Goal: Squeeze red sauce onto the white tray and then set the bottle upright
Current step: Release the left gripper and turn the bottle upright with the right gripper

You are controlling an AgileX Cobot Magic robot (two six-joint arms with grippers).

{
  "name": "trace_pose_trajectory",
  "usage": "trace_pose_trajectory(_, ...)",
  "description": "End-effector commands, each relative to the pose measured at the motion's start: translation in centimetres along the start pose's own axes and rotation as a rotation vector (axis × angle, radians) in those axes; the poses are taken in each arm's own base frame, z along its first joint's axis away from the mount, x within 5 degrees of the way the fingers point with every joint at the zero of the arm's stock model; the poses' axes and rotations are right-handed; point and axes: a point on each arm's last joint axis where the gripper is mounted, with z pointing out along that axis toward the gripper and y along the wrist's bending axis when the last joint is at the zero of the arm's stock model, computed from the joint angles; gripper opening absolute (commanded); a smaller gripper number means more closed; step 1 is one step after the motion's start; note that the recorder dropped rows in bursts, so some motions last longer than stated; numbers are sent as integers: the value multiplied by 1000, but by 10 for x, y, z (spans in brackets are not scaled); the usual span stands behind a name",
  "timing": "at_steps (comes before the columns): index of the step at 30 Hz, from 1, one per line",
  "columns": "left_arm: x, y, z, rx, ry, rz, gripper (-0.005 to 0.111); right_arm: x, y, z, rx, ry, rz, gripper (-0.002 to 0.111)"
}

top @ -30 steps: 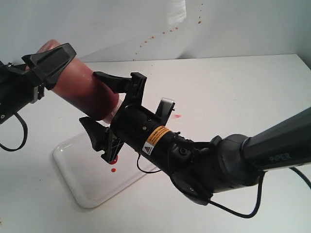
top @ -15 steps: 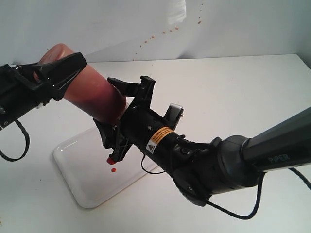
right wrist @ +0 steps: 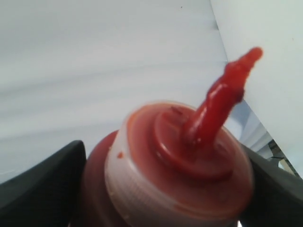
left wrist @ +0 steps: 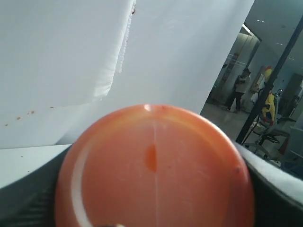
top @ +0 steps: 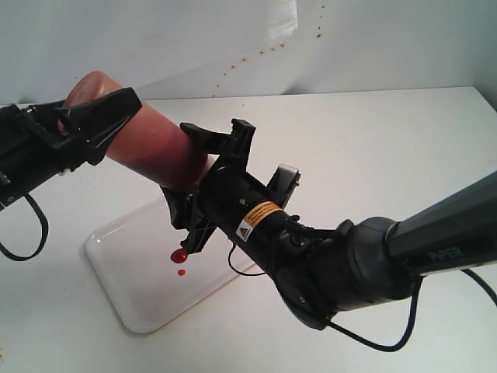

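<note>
The orange-red bottle hangs tilted over the white tray, base up at the left and nozzle down. My left gripper is shut on its base end, and that base fills the left wrist view. My right gripper is shut on the bottle just behind the cap, a finger pressing each side. Red sauce fills the nozzle. A red sauce blob sits on the tray. A tinier drop lies on the tray below.
The tray lies near the front left of the white table. The white wall behind carries reddish specks. My right arm's dark body and its cable cross the table's front right.
My right gripper moved right with the nozzle end of the bottle and closed on it. The bottle and left gripper shifted a little right. The blob on the tray came more into view.
</note>
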Motion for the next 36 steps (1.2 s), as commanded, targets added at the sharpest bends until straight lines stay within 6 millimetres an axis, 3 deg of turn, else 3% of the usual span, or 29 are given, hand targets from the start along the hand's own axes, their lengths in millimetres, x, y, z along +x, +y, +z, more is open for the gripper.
trace_pose_trajectory(1,-5,-6,2,56,-21,24,36,-2,4,0,-37,-21,-66,23)
trace_pose_trajectory(7,-2,-9,1,87,12,40,83,-3,3,0,-26,-26,-147,19)
trace_pose_trajectory(11,2,-9,1,84,55,49,99,-3,3,0,-25,-27,-164,15)
trace_pose_trajectory(19,8,0,0,-16,136,47,102,-2,3,0,-20,-16,-287,10)
trace_pose_trajectory(30,-31,7,-24,-255,42,114,102,-17,17,2,-58,-4,-707,10)
trace_pose_trajectory(36,-37,12,-39,-445,119,124,102,-20,29,7,-108,97,-924,10)
